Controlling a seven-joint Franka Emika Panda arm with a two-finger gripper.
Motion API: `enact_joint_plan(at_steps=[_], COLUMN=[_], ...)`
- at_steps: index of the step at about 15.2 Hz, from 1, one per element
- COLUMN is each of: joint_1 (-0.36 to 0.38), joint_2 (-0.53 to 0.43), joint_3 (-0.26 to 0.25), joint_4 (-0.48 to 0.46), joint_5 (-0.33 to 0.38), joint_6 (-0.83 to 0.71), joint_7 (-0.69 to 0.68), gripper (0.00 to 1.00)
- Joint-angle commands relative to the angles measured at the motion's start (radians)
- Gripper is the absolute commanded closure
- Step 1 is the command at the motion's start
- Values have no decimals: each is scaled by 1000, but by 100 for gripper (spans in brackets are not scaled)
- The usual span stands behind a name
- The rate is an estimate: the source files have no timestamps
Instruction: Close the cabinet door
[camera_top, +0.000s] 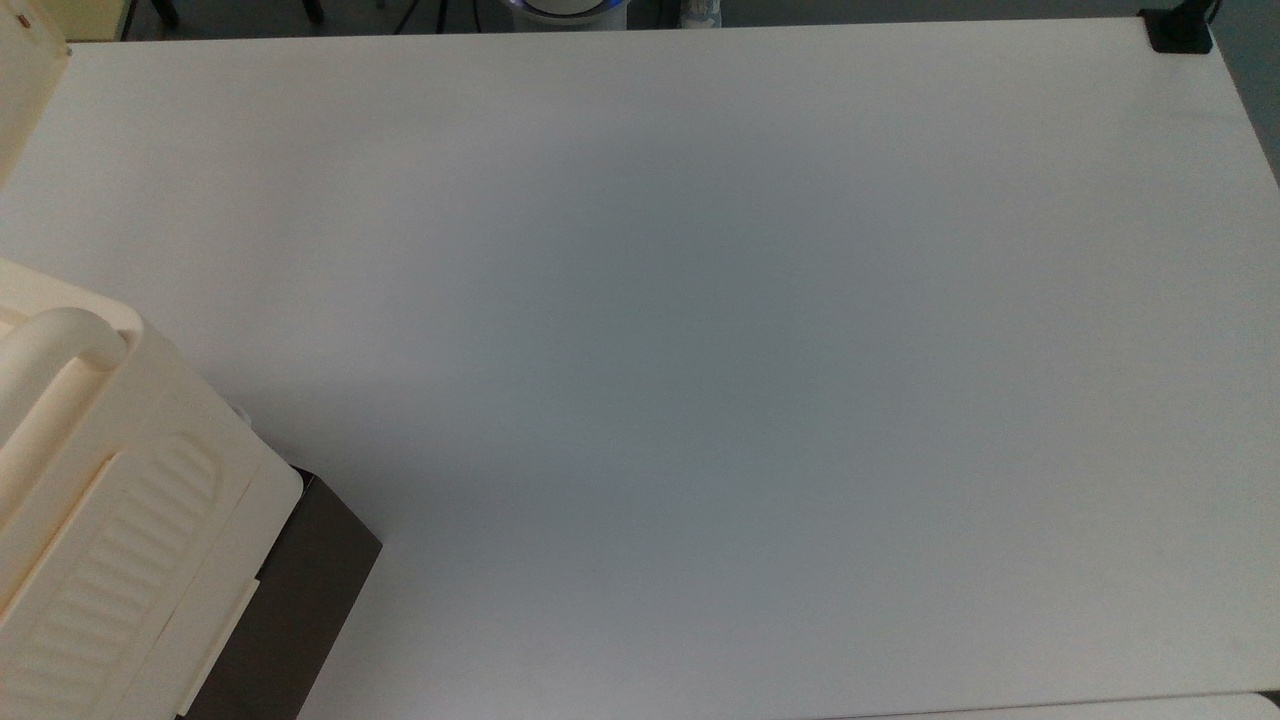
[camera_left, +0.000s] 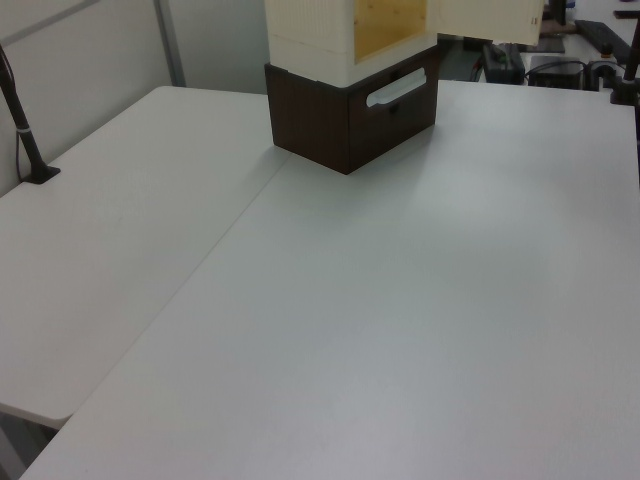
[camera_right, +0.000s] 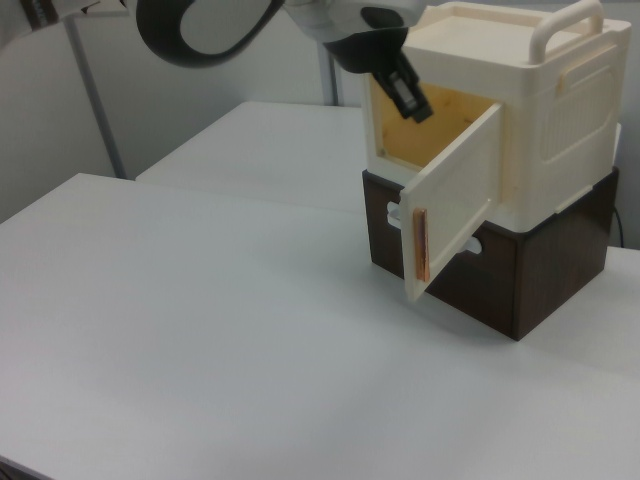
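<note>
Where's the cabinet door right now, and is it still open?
In the right view the cabinet door stands swung open at the front of the cabinet, above the dark brown base, with the gripper above it.

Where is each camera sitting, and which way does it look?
Top view: above the table, looking straight down; the cabinet sits at the top view's lower left. No robot part.
Left view: beside the table, looking along it toward the cabinet's dark brown base at the far end. No robot part.
Right view: high at the table's side, facing the cabinet's open front; the cabinet door hangs ajar, with the gripper by the opening.
All three share the cabinet and table.
</note>
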Motion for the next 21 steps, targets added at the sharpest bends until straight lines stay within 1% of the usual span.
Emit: enact_joint_plan(at_steps=[1,5,7,9,12,17,21], joint_1=[7,-19,-25,-27,-24,-13,-1], joint_2=[-1,21,50,68,85,131,133], joint_3=[-36,-42,-44,-44,-42,-34,-27], joint_4=[-7,-17,-17,-18,-38,-41,-53], joint_5=[13,8,8,7,-26,-32,-29], joint_6=[30,33,42,58,59,59,58], joint_7=[-120,-307,-364,-392,-432,-441,-436], gripper=[100,100,100,100,100,100,100])
